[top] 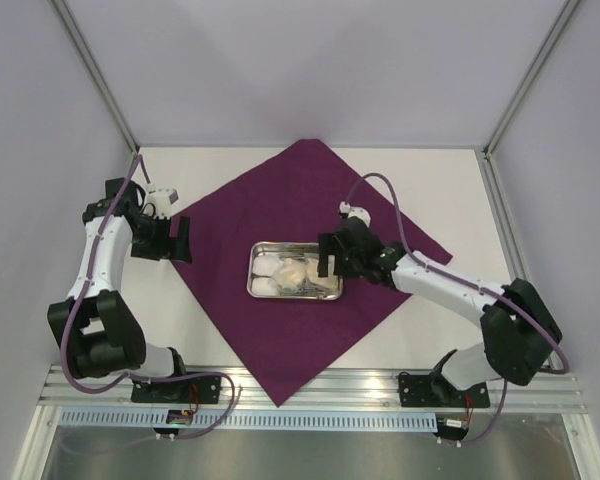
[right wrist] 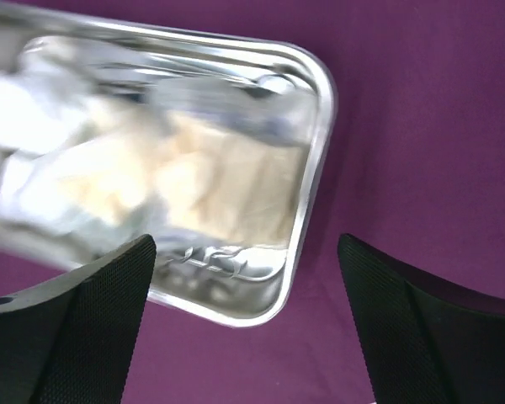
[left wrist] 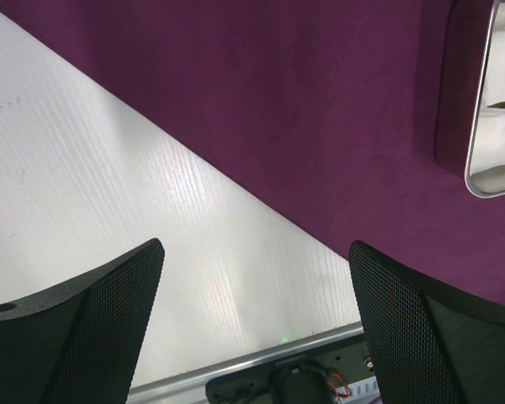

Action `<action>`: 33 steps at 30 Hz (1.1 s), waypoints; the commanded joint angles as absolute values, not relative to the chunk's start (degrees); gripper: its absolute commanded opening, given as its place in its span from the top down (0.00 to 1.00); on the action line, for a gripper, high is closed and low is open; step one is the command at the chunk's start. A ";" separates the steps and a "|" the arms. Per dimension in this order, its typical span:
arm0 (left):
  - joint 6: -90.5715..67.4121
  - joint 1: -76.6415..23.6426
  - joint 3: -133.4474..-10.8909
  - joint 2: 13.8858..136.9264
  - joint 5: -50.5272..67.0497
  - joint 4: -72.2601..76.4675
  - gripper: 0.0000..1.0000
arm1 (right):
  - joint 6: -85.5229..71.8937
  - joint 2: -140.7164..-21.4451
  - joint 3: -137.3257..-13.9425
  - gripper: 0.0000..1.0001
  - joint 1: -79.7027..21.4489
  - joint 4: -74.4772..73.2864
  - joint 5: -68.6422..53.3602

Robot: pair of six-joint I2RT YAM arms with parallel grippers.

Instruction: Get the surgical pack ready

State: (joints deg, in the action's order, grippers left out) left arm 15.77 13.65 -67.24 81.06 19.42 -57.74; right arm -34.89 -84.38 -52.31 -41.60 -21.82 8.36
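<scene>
A dark-purple cloth (top: 310, 190) lies as a diamond on the white table. A shiny steel tray (top: 258, 288) sits at its middle, holding white gauze pads (top: 271, 272), tan packets (top: 296, 271) and steel forceps (top: 315, 290). My right gripper (top: 327, 259) is open, hovering over the tray's right end. In the right wrist view the tray (right wrist: 313, 177), tan packets (right wrist: 227, 181), gauze (right wrist: 34, 109) and forceps handles (right wrist: 215, 257) lie ahead of the gripper (right wrist: 246, 324). My left gripper (top: 178, 240) is open above the cloth's left edge. In the left wrist view the gripper (left wrist: 257, 316) is empty over the cloth (left wrist: 303, 109) and the bare table.
Grey enclosure walls with aluminium posts surround the table. An aluminium rail (top: 310, 390) runs along the near edge by the arm bases. The tray's corner (left wrist: 488, 126) shows at the right of the left wrist view. White table (left wrist: 109, 185) lies left of the cloth.
</scene>
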 commanded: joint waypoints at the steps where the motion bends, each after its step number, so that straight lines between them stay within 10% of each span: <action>1: 16.52 14.15 -68.38 78.14 20.57 -58.71 0.01 | -20.96 -75.70 -59.15 0.07 -51.39 -28.47 19.06; 12: 17.84 14.15 -69.34 72.43 19.95 -63.98 0.00 | 3.42 -78.65 -47.81 0.12 -88.66 -28.30 -3.00; 26: 17.67 14.15 -68.47 68.82 20.30 -65.66 0.00 | 15.55 -93.25 -48.25 0.32 -90.79 -18.82 13.36; 33: 17.32 14.24 -68.55 69.87 20.57 -64.87 0.00 | 17.05 -96.06 -50.98 0.64 -88.77 -17.49 13.10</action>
